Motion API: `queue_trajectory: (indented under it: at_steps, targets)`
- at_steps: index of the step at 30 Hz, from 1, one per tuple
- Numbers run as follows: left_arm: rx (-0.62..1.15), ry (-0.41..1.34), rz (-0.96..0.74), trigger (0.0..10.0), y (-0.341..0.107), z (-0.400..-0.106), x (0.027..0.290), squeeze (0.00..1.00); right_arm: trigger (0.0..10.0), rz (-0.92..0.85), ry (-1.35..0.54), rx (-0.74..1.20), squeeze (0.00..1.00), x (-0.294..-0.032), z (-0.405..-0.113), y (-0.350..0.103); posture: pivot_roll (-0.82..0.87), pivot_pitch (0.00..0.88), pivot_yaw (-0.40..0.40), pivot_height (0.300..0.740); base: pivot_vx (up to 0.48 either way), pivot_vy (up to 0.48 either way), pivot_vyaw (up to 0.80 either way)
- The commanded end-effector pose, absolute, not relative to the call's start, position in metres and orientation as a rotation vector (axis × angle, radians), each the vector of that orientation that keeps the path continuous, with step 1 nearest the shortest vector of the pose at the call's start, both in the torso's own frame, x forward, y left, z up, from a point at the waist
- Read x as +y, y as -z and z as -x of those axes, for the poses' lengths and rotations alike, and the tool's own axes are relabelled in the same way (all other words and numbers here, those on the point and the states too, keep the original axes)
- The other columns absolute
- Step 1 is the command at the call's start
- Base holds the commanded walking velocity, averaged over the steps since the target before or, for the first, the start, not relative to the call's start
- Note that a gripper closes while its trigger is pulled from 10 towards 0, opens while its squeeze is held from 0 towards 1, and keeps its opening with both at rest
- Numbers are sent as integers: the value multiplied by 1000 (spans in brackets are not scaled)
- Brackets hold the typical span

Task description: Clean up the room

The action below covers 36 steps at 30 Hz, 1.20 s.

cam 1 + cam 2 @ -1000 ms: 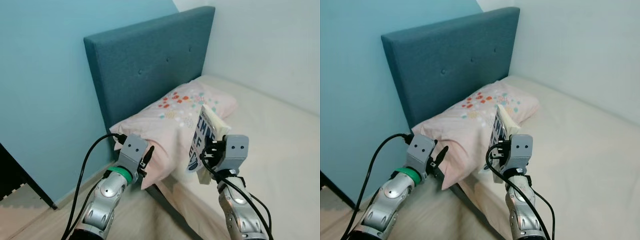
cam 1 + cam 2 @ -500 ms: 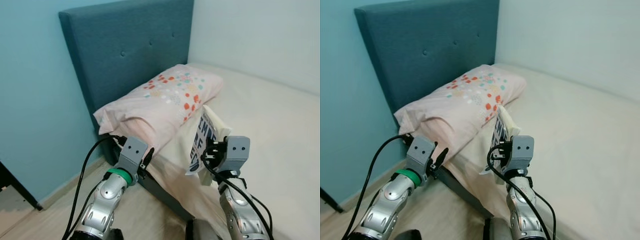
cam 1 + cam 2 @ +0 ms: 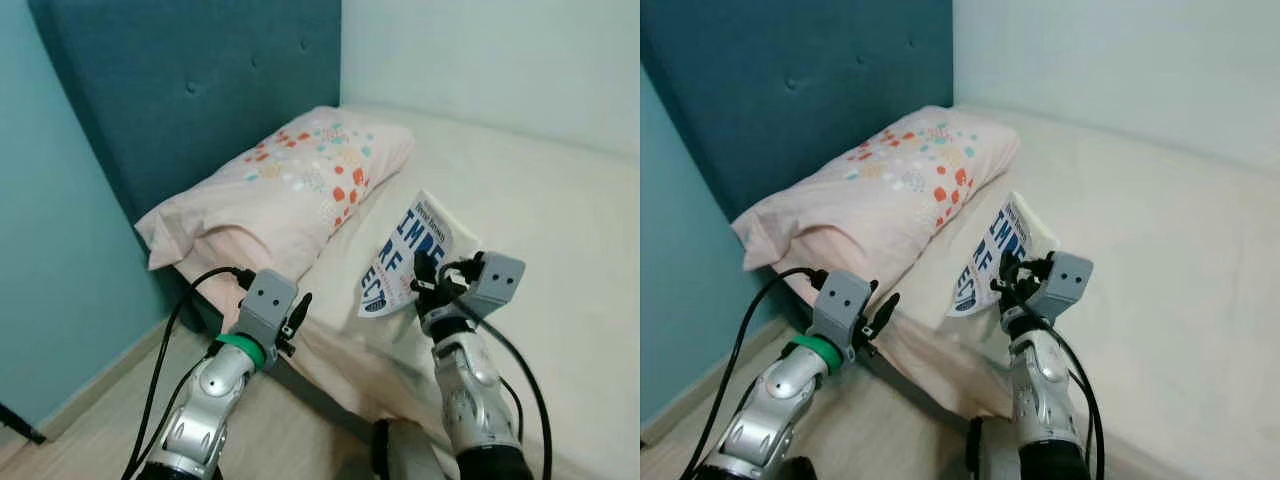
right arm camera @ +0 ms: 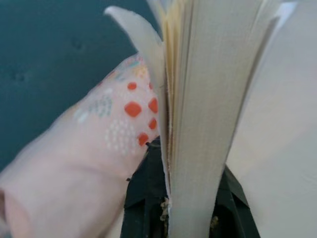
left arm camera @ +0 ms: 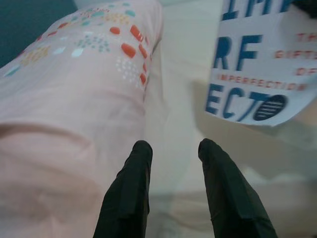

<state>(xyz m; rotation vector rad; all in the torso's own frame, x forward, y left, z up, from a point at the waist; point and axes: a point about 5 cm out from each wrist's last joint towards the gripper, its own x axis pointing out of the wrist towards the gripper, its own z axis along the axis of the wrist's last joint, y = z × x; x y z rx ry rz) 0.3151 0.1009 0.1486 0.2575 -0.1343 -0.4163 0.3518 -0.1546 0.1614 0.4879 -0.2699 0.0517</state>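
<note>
Both silver arms reach forward, elbows bent. The right gripper [image 3: 425, 276] is raised and tilted, its black fingers [image 4: 143, 198] clamped on either side of a paperback book [image 3: 405, 255], held leaning back by one edge. The left gripper [image 5: 171, 148] sits lower, fingers [image 5: 130, 191] parted and holding nothing.

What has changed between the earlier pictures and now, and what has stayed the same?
The right gripper has tilted the book from nearly upright to leaning back, cover facing up, low over the bed beside the pillow. The whole picture has also shifted, so the camera has moved. The right gripper stays shut on the book, and the left gripper stays open, holding nothing, by the bed's edge.
</note>
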Motion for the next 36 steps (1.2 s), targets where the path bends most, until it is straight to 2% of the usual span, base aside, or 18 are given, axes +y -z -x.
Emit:
queue_trajectory:
  at_steps: [1,5,8,14,20,21,22,23,29,31,32,36]
  targets:
    - [-135,452,-254,10000,-149,-311,101,0,10000,-569,-60,-291,0,-155,-357,-165,-96,105,82,526,0,0,0]
    - [-164,506,-244,10000,-159,-306,101,0,10000,-804,-43,-259,0,-159,-374,-167,-57,148,80,526,0,0,0]
    - [-165,512,-230,10000,-162,-302,102,0,10000,-906,-46,-270,0,-162,-382,-172,-50,161,81,526,0,0,0]
    - [-138,526,-223,10000,-156,-291,100,0,10000,-855,-22,-243,0,-167,-389,-169,-32,189,85,526,0,0,0]
    - [-122,535,-212,10000,-155,-282,99,0,10000,-768,122,-22,16,-174,-384,-130,-23,220,83,526,0,0,0]
    - [-119,534,-211,10000,-155,-282,99,0,10000,-761,166,34,663,-176,-381,-120,-24,223,82,526,0,0,0]
    - [-116,533,-210,10000,-155,-282,100,0,10000,-756,193,67,663,-176,-380,-115,-24,223,82,526,0,0,0]
    - [-113,529,-208,10000,-155,-282,100,0,10000,-713,203,115,1000,-175,-377,-107,-27,227,81,526,0,0,0]
    - [-109,527,-206,10000,-155,-282,100,0,10000,-691,188,137,1000,-174,-376,-103,-37,224,80,526,0,0,0]
    - [-104,527,-205,10000,-155,-281,99,0,10000,-630,159,157,1000,-171,-376,-103,-48,222,79,526,0,0,0]
    - [-103,528,-204,10000,-155,-282,99,0,10000,-570,132,179,0,-169,-374,-100,-57,220,77,526,0,0,0]
    - [-102,531,-200,10000,-156,-283,97,0,10000,-513,108,208,0,-171,-367,-91,-76,217,74,526,0,0,0]
